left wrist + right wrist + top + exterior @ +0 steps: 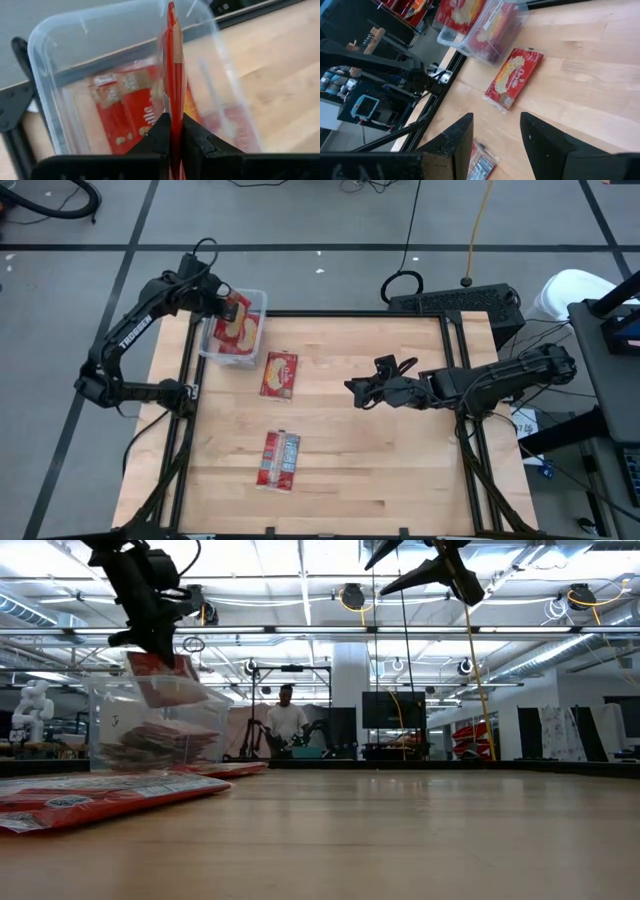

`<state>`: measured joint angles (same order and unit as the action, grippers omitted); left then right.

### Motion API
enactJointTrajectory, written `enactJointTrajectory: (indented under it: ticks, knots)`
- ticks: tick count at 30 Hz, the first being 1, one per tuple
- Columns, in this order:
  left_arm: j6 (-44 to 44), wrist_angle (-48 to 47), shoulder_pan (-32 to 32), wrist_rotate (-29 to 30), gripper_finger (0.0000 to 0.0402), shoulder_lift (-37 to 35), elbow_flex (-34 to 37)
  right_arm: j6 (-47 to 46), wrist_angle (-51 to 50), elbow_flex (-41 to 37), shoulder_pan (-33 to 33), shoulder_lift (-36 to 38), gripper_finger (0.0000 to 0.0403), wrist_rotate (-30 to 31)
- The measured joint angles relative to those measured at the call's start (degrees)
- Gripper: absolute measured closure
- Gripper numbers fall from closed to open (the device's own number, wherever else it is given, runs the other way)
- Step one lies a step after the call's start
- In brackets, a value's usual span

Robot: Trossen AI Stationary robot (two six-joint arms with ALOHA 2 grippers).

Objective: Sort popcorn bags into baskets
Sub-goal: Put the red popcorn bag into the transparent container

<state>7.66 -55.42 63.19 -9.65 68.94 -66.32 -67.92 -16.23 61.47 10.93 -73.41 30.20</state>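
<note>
Popcorn bags lie on the table [400, 480]: one with a pale panel [279, 459] near the front, one showing popcorn [279, 374] farther back beside the clear basket [256, 301]. Above the basket, the left gripper [226, 308] pinches another bag [174, 75] edge-on over packets inside. The right gripper [356, 392] hovers empty, fingers apart, over mid-table.

Scene is evenly and brightly lit from overhead; ceiling strip lights [300, 580] are seen blown out in low view. Only soft, faint shadows are cast on the table [350, 470]. Nearest tabletop and a packet [90, 802] are rendered out of focus in low view. Glare is picked up on the clear tub [55, 45] walls in left wrist view, w/ motion blur toward its far side. Right wrist fingers [452, 145] are shown dark, underexposed.
</note>
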Motion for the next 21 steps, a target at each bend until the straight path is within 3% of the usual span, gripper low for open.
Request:
enactJointTrajectory:
  ticks: [12,21]
  knots:
    - [-4.6,-3.7,-3.5,12.2,0.0378,4.2,4.1,1.2,0.2,0.0,-2.3,0.0,0.0248,-0.3]
    - [-2.6,-5.3,-5.6,15.3,0.0378,4.2,2.9,1.1,0.5,0.0,-2.2,0.0,0.0248,-0.6]
